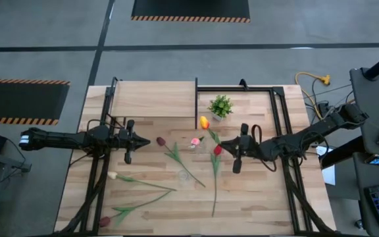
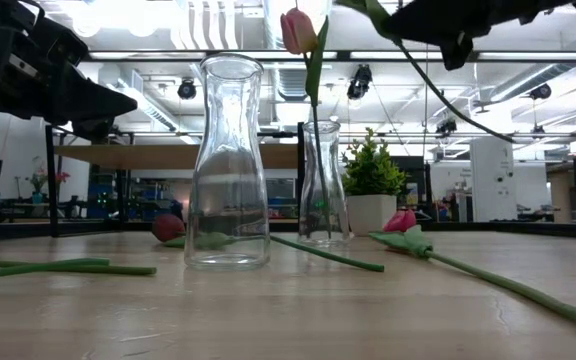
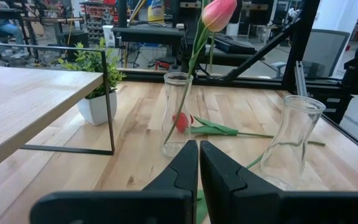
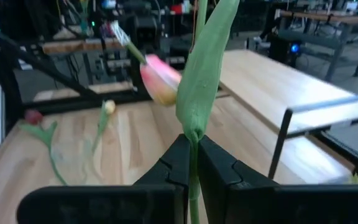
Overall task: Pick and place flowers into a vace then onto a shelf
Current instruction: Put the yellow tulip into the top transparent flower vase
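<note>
The wooden counter (image 1: 255, 197) fills the lower middle of the high view, with the light-wood shelf (image 1: 153, 99) on its black frame at its upper left part. The left arm reaches in from the left edge; its left tool (image 1: 128, 158) sits left of centre with fingers pressed together, holding nothing. The right arm enters from the right edge; its right tool (image 1: 237, 166) is right of centre, fingers clamped on a green stem and leaf (image 4: 202, 68) of an orange-yellow tulip (image 1: 204, 122).

Two clear glass vases stand mid-counter: the nearer vase (image 2: 227, 160) is empty, the farther vase (image 2: 324, 185) holds a pink tulip (image 2: 299, 30). A small potted plant (image 1: 220, 106) sits right of the shelf. Other tulips lie flat: dark red tulip (image 1: 161, 141), red tulip (image 1: 217, 150), cream tulip (image 1: 112, 176).
</note>
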{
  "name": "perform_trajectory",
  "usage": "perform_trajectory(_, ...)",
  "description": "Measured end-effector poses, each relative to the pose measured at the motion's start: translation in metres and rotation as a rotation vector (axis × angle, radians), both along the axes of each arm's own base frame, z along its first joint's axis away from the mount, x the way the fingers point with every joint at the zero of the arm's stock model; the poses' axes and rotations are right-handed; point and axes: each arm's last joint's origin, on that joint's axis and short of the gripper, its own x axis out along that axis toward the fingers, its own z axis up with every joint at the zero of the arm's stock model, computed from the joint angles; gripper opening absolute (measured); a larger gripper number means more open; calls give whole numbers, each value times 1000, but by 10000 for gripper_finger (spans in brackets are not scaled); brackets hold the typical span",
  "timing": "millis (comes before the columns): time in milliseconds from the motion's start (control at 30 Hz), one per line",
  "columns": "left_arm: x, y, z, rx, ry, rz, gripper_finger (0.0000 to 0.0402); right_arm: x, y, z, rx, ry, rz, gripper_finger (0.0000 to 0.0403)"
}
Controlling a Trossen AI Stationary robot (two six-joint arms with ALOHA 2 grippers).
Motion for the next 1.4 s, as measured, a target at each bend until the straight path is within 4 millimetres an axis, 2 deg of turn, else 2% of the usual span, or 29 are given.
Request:
perform_trajectory(233, 0, 0, 0, 0, 0, 0, 0, 4, 1, 8, 22, -102, -2, 13)
perform_trajectory(567, 0, 0, 0, 0, 0, 0, 0, 17, 1, 25, -195, -323, -14, 13)
perform_trajectory(833, 0, 0, 0, 0, 0, 0, 0, 37, -17, 18, -225, -415, 6, 13)
perform_trajectory(1033, 0, 0, 0, 0, 0, 0, 0, 44, -32, 20, -199, -564, 34, 13)
perform_trajectory(1300, 0, 0, 0, 0, 0, 0, 0, 57, -43, 4, -174, -662, 5, 13)
perform_trajectory(1400, 0, 0, 0, 0, 0, 0, 0, 67, -45, -1, -177, -650, -2, 13)
